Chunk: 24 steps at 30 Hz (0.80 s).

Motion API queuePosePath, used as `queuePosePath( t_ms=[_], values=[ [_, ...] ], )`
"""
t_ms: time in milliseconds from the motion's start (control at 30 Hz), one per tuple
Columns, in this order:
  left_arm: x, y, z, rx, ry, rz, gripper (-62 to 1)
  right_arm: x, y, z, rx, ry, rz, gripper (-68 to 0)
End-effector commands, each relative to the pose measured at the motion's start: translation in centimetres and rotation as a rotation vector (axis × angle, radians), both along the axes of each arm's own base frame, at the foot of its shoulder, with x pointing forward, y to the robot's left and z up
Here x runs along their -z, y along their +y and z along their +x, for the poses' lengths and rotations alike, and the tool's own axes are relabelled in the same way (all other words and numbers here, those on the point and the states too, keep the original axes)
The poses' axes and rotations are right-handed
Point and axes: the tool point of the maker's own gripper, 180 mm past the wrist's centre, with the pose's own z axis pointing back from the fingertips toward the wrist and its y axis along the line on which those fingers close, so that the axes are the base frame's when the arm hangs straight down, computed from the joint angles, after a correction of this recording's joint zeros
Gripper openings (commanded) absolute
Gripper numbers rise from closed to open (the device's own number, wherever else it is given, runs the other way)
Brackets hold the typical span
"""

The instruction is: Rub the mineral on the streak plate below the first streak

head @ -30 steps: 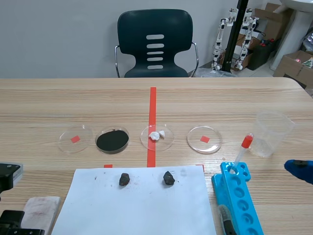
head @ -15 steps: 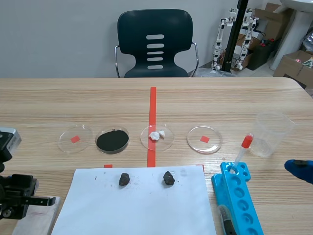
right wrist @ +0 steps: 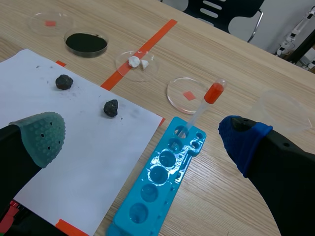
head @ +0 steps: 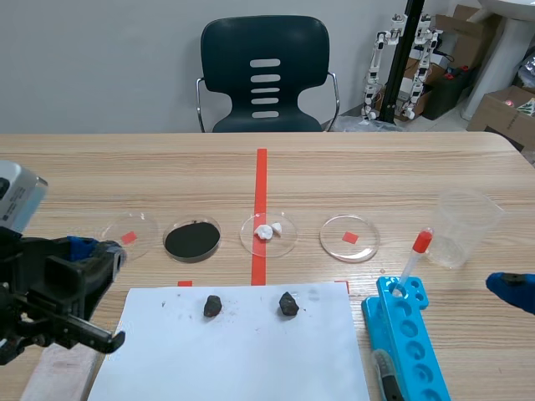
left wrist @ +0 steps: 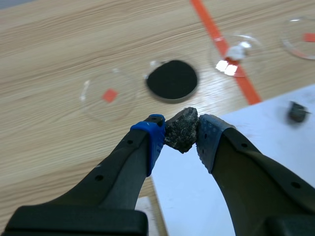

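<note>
The left gripper (left wrist: 181, 135) is clamped on the mineral (left wrist: 182, 129), a rough grey-brown lump pressed between its two blue pads (left wrist: 156, 133). It is held above the table at the lower left of the scene view. So the picking up seems done, and the rubbing, I think, is done too. The pale slab (head: 52, 374) in the lower left corner, under this arm, is probably the streak plate, but I cannot see any streak on it from here. The right gripper (right wrist: 142, 137) hangs at the right edge with its jaws wide apart, holding nothing.

The wooden table (head: 376, 167) carries a white paper sheet (head: 234, 359) with two dark rocks (head: 212, 306), a row of petri dishes (head: 192, 239), a blue well tray (head: 414, 351), a red-bulbed pipette (head: 415, 255) and a clear cup (head: 464, 224). Behind it stand a dark chair (head: 265, 71) at top centre and cardboard boxes (head: 501, 109) at upper right.
</note>
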Motion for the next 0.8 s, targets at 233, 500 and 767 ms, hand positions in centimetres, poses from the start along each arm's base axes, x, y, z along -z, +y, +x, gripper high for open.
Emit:
queuePosePath(
  t_ms=[233,500,767],
  values=[
    [-3.6,-4.6,-2.2,0.221,-0.115,-0.092,-52.4,-1.2,0.3,0.6,-0.005,-0.043,0.015,0.4],
    [-4.0,-4.9,-2.1,0.214,-0.129,-0.121,-52.4,-1.2,0.3,0.6,-0.005,-0.043,0.015,0.4],
    [-4.0,-4.9,-2.1,0.214,-0.128,-0.118,-52.4,-1.2,0.3,0.6,-0.005,-0.043,0.015,0.4]
  ],
)
